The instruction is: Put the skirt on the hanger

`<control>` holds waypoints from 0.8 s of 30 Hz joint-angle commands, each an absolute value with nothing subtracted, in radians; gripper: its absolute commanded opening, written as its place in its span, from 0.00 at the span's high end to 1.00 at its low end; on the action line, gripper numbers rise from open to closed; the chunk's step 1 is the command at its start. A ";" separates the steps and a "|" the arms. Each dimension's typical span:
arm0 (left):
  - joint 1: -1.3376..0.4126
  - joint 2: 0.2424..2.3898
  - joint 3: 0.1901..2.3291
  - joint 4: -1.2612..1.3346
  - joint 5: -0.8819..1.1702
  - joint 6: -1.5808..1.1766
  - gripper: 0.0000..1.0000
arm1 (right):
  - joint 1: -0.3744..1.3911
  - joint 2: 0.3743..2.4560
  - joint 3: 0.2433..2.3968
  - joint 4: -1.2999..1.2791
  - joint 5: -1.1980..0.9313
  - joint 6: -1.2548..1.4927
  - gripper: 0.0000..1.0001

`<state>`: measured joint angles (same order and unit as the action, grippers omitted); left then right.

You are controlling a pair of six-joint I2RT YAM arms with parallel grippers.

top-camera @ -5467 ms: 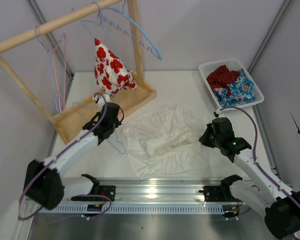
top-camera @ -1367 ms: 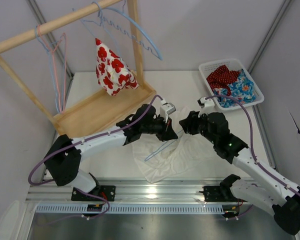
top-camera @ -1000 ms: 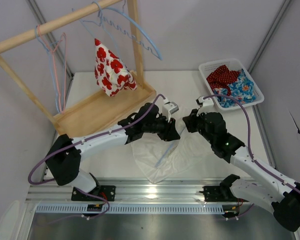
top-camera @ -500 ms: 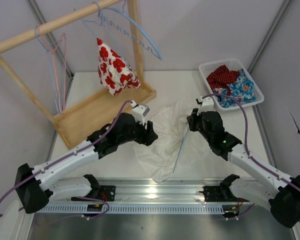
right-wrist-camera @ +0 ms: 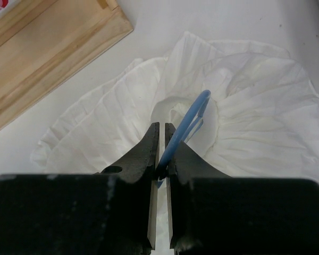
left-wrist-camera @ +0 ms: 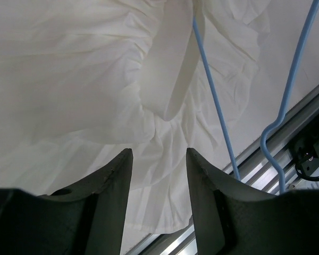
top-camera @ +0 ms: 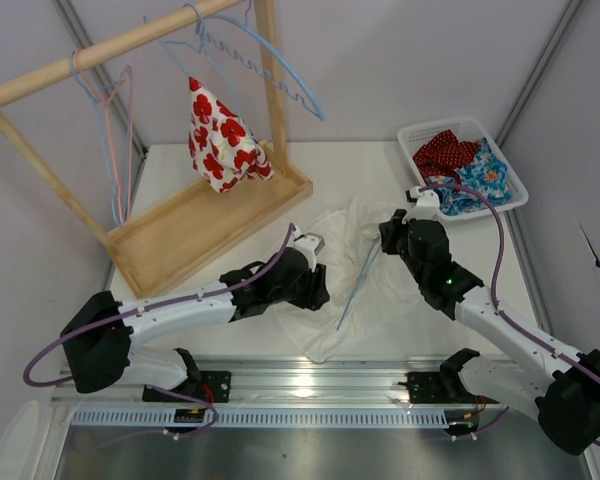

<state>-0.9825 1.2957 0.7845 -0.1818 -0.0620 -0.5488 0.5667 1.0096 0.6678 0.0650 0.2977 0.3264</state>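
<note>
near the counter's middle, the right gripper point(right-wrist-camera: 160, 128) pinches the hanger point(right-wrist-camera: 190, 119), seemingly threaded into the skirt point(top-camera: 325, 335); the open left gripper point(left-wrist-camera: 158, 153) should next grab fabric.

White flat surface point(top-camera: 360, 170), evenly lit. Pale grey panel walls point(top-camera: 400, 60) with grey metal corner struts point(top-camera: 545, 65). Light wooden garment rack point(top-camera: 110, 45) at far left. Aluminium rail point(top-camera: 310, 375) along near edge.

My left gripper point(left-wrist-camera: 158, 154) no longer holds the blue hanger point(right-wrist-camera: 187, 118) and now gapes over the white skirt point(top-camera: 325, 330). My right gripper point(right-wrist-camera: 160, 127) alone pinches the hanger now.
</note>
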 commanded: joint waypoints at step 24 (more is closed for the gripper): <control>-1.043 1.626 0.971 -0.086 -0.210 -0.594 0.43 | 0.485 0.985 0.653 0.172 0.253 0.379 1.00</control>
<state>-1.0340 1.6165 0.9340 -0.0891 -0.1810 -0.5861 0.4953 1.0088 0.6521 0.1036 0.2531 0.3668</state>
